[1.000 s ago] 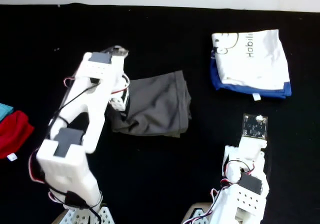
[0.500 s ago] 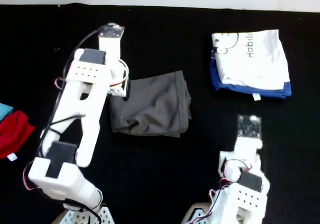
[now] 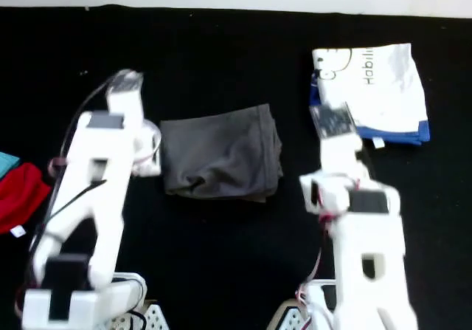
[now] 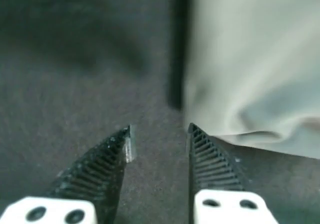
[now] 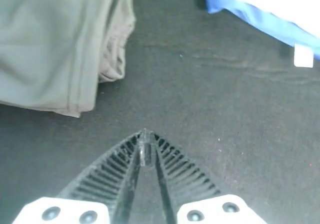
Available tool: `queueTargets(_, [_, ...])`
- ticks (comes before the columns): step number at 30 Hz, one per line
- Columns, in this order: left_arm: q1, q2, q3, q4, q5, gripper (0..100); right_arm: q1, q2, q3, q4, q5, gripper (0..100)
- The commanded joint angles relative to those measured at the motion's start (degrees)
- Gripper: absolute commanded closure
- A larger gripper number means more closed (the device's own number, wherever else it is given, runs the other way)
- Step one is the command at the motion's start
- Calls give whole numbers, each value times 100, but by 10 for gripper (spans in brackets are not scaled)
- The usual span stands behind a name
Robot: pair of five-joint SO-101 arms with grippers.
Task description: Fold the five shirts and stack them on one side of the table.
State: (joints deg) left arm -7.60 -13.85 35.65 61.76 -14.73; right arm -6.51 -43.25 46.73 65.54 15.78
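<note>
A folded grey shirt (image 3: 221, 153) lies mid-table, also seen as grey shirt (image 4: 250, 58) and grey shirt (image 5: 55, 38). At the far right a folded white shirt (image 3: 376, 83) rests on a folded blue shirt (image 3: 369, 132). My left gripper (image 4: 160, 134) is open just off the grey shirt's left edge, with only black cloth between its fingers. My right gripper (image 5: 146, 140) is shut and holds nothing; it hangs over bare table between the grey shirt and the blue shirt (image 5: 250, 13). A red shirt (image 3: 18, 193) and a teal one (image 3: 6, 162) lie at the left edge.
The black table cover (image 3: 221, 49) has open room at the back and in front of the grey shirt. The left arm (image 3: 96, 175) stands left of the grey shirt, the right arm (image 3: 354, 212) right of it. A white tag (image 5: 303, 56) sticks out from the blue shirt.
The left arm has swung left, off the grey shirt's left edge. The right arm has stretched from the near edge out toward the gap between the grey shirt and the stack.
</note>
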Motion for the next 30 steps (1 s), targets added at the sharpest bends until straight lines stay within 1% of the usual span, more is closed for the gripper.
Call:
queueTargets(1, [-567,-637,998,-624,-44,829,-444,1402,-1692,620,-536,925])
queueTargets(5, [-1165,-567,1490,-1011,-431,829,-1007,2800,-3292,1314,-1538,796])
queueTargets(8, [-1499,-409,1807,-1477,-466,829,-1385,3749,-4207,1578,-1987,748])
queueTargets(12, [-1754,-242,2246,-2136,-448,829,-1692,4884,-5112,1754,-2057,743])
queueTargets(14, [-1771,-259,2281,-2180,-440,829,-1763,5385,-5516,1859,-2136,742])
queueTargets(16, [-1771,-277,2290,-2207,-281,829,-1824,5859,-5903,2000,-2391,738])
queueTargets(18, [-1798,-268,2290,-2251,-79,829,-1912,6299,-6290,2167,-2602,700])
queueTargets(21, [-1798,-259,2299,-2277,-62,829,-2009,6862,-6897,2422,-2901,629])
queueTargets(26, [-1798,-251,2299,-2286,-62,829,-1982,7618,-7758,2563,-2910,615])
queueTargets(30, [-1798,-251,2299,-2286,-53,829,-2000,8356,-8145,2404,-2910,615])
